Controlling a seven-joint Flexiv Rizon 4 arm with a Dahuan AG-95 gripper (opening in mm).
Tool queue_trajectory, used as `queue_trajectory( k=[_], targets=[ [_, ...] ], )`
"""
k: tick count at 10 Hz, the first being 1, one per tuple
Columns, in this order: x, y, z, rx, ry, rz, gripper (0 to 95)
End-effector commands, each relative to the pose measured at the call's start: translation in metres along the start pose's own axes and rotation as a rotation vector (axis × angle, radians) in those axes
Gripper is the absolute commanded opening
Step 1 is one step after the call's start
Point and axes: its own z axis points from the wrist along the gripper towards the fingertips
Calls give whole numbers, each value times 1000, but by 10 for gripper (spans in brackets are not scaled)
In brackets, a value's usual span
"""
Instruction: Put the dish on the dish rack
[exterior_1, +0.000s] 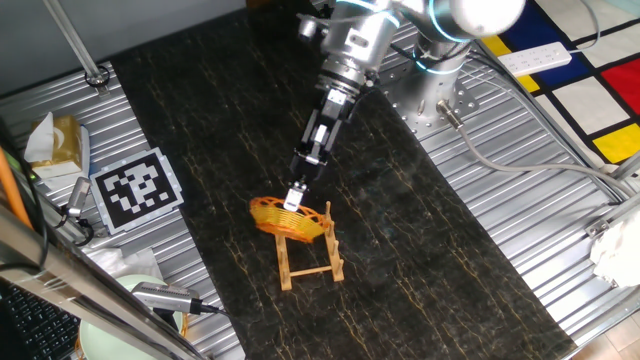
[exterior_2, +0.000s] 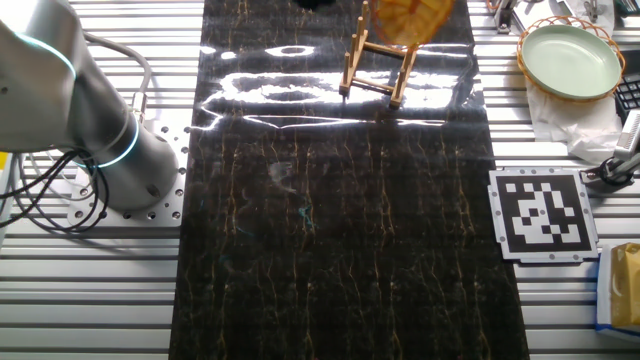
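In one fixed view the fingers (exterior_1: 294, 197) come down from the arm (exterior_1: 352, 50) at a slant and meet the upper rim of the dish (exterior_1: 287, 218). They look closed on that rim, though their tips are too small to show how tight the hold is. The dish hangs tilted in the air above the dish rack (exterior_1: 312, 254). The rack stands on the dark marbled mat (exterior_1: 400, 230) that covers the middle of the table (exterior_1: 190, 260). To the right of the rack and nearer the camera the mat is bare right up to its edge. On the left its edge runs close beside the black-and-white marker card (exterior_1: 137, 188), which lies on the ribbed metal. Past that card sit a tissue box (exterior_1: 55, 140) and some cables at the left border.

In the other fixed view the rack (exterior_2: 373, 68) stands at the far end of the mat (exterior_2: 330, 220), close to the picture's top edge. The dish (exterior_2: 408, 18) held above it is cut off by that edge, and the fingers are out of sight here. The whole near stretch of mat lies open between its two long edges. The arm's base (exterior_2: 90, 120) stands on the metal just left of the mat. On the right, well apart from the rack, a pale green plate (exterior_2: 571, 58) sits in a basket, with the marker card (exterior_2: 543, 213) nearer.
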Motion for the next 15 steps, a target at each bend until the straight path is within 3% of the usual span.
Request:
queue_trajectory(
  k=[1, 3, 5, 6, 7, 8, 11, 12, 15],
  targets=[
    [21, 94, -11, -352, 198, -49, 0],
    [24, 108, -5, -334, 199, -47, 0],
    [19, 97, -7, -301, 229, -75, 0],
    [17, 87, -10, -281, 224, -101, 0],
    [16, 82, -13, -227, 212, -138, 0],
    [16, 74, -16, -217, 219, -141, 0],
    [15, 65, -18, -239, 227, -134, 0],
    [16, 66, -17, -279, 232, -105, 0],
    [13, 63, -15, -290, 248, -97, 0]
  ],
)
